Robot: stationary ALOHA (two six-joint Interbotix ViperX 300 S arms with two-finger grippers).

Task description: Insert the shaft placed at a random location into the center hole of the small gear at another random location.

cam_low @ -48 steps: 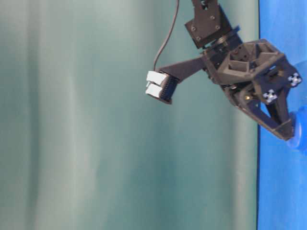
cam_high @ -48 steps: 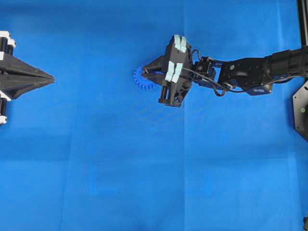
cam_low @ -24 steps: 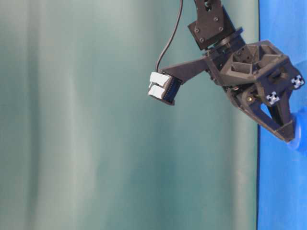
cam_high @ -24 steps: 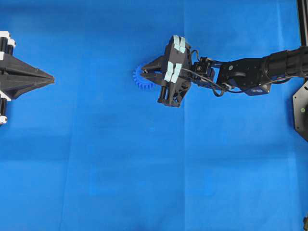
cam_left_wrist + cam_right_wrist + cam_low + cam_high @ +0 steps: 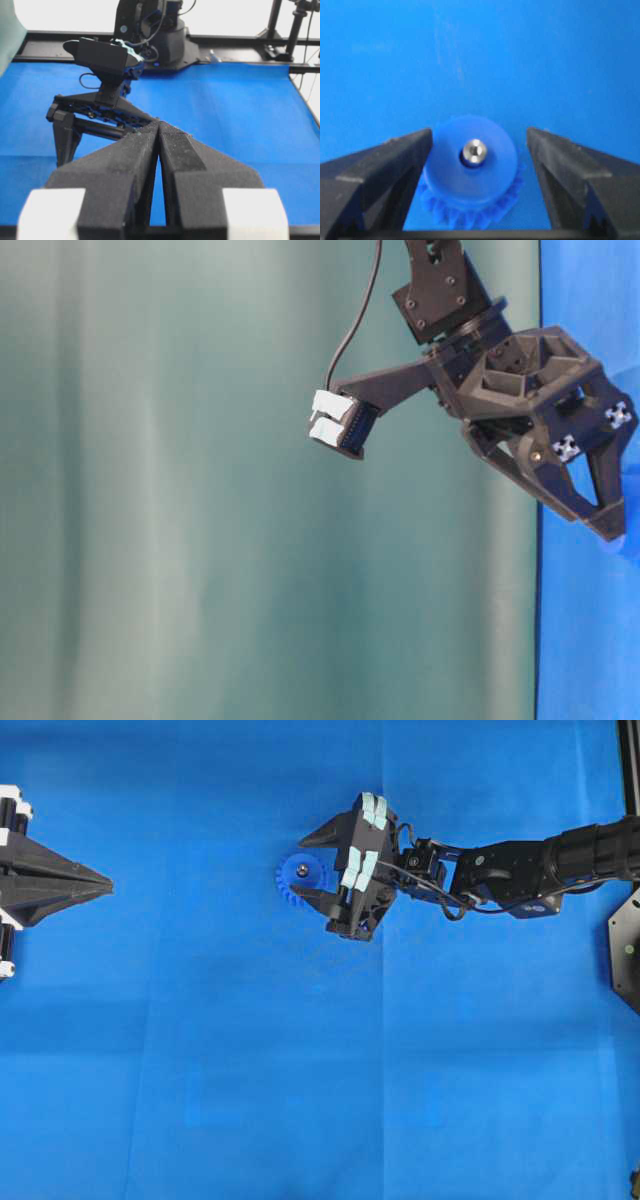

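One camera looks straight down on the blue desk (image 5: 300,1100) from well above, while the table-level one sits rotated, so the desk runs as a strip down its right edge; both catch the right gripper (image 5: 312,866). The left wrist camera looks along its own closed jaws across the desk toward the right arm (image 5: 107,55). The right wrist camera peers close between its spread jaws at the small gear (image 5: 470,170), shared with the overhead view.

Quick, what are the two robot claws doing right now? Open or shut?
Left gripper: shut, holding nothing.
Right gripper: open, holding nothing; its fingers stand either side of the small gear.
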